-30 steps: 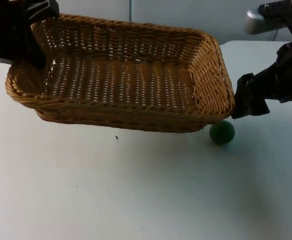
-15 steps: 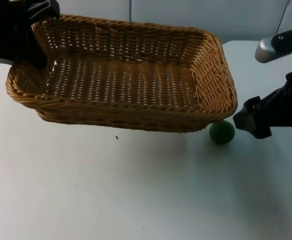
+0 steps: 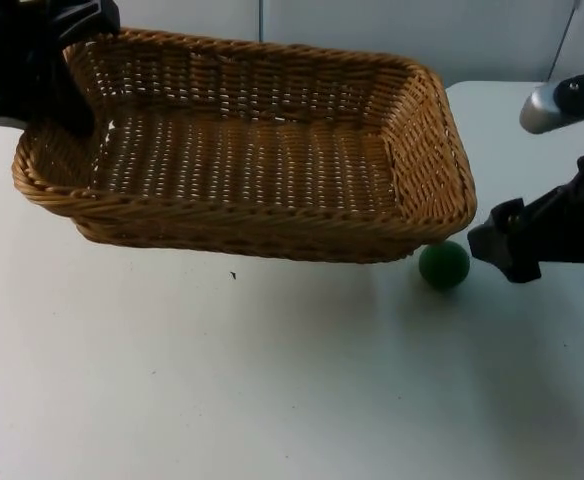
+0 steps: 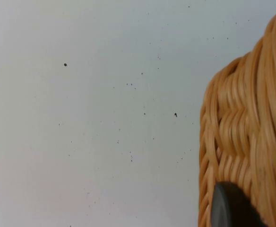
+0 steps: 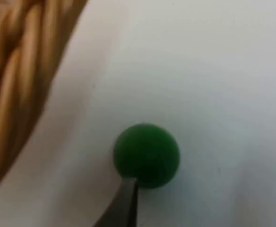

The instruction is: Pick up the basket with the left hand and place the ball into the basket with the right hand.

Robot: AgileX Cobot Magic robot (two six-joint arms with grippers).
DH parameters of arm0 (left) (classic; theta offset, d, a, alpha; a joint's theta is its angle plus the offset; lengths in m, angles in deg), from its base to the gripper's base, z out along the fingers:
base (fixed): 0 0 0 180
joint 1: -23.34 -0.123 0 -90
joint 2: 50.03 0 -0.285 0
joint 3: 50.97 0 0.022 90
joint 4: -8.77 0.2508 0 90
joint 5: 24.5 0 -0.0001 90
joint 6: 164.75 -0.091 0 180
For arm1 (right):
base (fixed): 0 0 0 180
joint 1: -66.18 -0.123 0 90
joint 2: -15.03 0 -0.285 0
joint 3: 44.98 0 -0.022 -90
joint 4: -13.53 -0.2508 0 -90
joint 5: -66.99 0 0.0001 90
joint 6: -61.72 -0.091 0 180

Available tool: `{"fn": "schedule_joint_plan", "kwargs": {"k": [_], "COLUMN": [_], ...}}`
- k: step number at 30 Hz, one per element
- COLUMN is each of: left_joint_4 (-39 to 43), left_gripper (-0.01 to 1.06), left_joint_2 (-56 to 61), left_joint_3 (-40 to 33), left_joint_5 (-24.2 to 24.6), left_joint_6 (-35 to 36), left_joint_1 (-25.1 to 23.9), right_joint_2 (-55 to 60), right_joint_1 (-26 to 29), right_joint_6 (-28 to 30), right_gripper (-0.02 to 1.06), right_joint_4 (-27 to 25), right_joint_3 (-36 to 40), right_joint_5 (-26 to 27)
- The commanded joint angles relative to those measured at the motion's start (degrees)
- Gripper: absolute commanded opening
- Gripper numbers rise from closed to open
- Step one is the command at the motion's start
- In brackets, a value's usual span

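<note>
Here the green ball (image 3: 443, 265) lies on the white table (image 3: 272, 380), just off the tip of the right gripper (image 3: 500, 248) and apart from it; whether that gripper's fingers are spread or closed cannot be told. Just beyond the ball hangs the near right corner of the wicker basket (image 3: 242, 160). At its far left corner, the left gripper (image 3: 67, 85) is clamped on the rim.

A green ball (image 5: 146, 155) lies on the white table (image 5: 213, 71) near the basket (image 5: 20, 71).
</note>
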Motion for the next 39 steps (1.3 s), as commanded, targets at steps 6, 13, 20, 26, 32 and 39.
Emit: {"fn": "schedule_joint_plan", "kwargs": {"k": [6,13,20,26,32,39], "left_joint_4": [-1.9,-1.9,-1.9,-1.9,-1.9,-1.8], "left_gripper": [0.0,0.0,0.0,0.0,0.0,0.0], "left_joint_2": [0.9,0.9,0.9,0.9,0.9,0.9], "left_joint_3": [-0.1,-0.1,-0.1,-0.1,-0.1,-0.1], "left_joint_5": [-0.8,-0.8,-0.9,-1.0,-1.3,-1.9], "left_joint_6": [0.4,0.4,0.4,0.4,0.4,0.3], "left_joint_1": [0.0,0.0,0.0,0.0,0.0,0.0], "right_joint_2": [0.1,2.3,8.3,14.6,16.0,17.7], "right_joint_1": [3.7,8.3,10.3,10.3,10.3,10.3], "right_joint_6": [-16.1,-28.4,-34.6,-34.8,-32.2,-32.2], "right_gripper": [0.89,0.89,0.89,0.88,0.84,0.82], "right_joint_4": [25.8,37.8,43.8,48.4,50.9,52.0], "right_joint_3": [0.4,0.4,-0.4,-4.9,-6.0,-8.8], "right_joint_5": [3.3,4.5,10.4,12.9,17.5,18.6]}}
